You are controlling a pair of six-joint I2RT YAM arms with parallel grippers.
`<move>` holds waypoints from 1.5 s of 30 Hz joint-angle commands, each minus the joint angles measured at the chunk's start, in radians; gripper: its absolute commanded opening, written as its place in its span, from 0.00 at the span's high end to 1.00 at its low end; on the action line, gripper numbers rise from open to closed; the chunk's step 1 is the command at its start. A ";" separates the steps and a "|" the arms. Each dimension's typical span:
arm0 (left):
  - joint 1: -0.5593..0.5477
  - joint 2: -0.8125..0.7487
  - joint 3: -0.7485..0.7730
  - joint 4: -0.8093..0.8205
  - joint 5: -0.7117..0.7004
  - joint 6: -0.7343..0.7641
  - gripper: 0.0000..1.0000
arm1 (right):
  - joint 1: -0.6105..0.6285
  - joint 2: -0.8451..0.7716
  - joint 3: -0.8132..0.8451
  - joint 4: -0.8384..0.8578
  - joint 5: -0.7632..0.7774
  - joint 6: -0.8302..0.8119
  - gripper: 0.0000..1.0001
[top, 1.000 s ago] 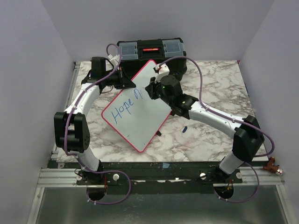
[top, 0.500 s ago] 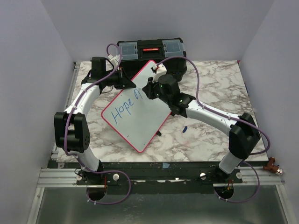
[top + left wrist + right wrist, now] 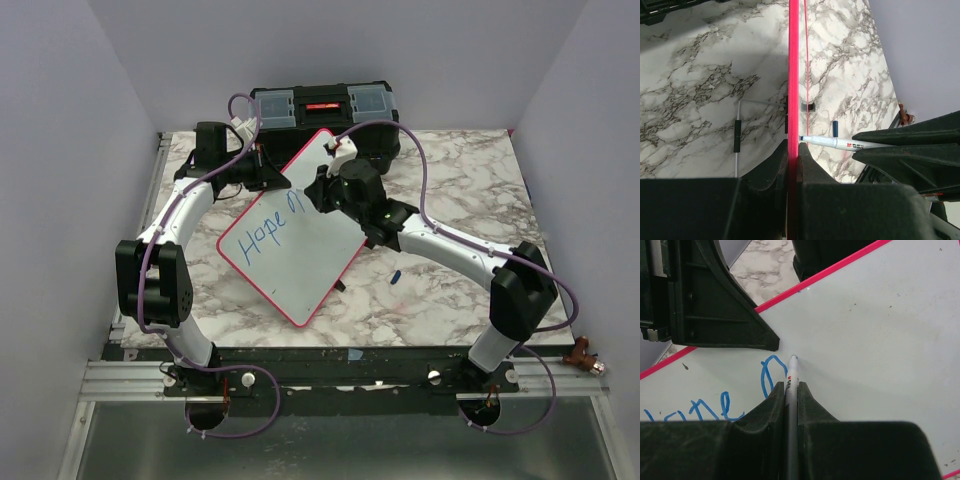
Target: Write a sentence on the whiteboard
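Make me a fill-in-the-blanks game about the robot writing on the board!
1. The right gripper presses the tip of a ____ onto the whiteboard.
2. The word written on it reads ____.
3. Its letters are ____ in colour.
4. The toolbox behind the board is ____.

Missing words: marker, Hope, blue, black.

"What's different from a second ago?"

"The right end effector [image 3: 320,196], clamped on the marker [image 3: 791,376], has crept slightly toward the left edge of the counter [image 3: 455,195]."

"Anything else?"

"Its elbow [image 3: 522,288] swung a little toward the left edge. The marker tip now meets the whiteboard [image 3: 300,255] just beside the last blue stroke [image 3: 768,374]."
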 commanded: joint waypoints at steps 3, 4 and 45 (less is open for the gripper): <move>-0.015 -0.016 0.031 0.009 -0.009 0.074 1.00 | 0.003 0.019 -0.014 0.004 -0.026 0.018 0.99; -0.014 -0.018 0.029 0.009 -0.009 0.074 1.00 | 0.003 0.015 -0.016 0.004 -0.025 0.020 0.99; -0.014 -0.020 0.027 0.011 -0.009 0.076 1.00 | -0.010 0.046 0.048 -0.048 0.067 0.009 0.99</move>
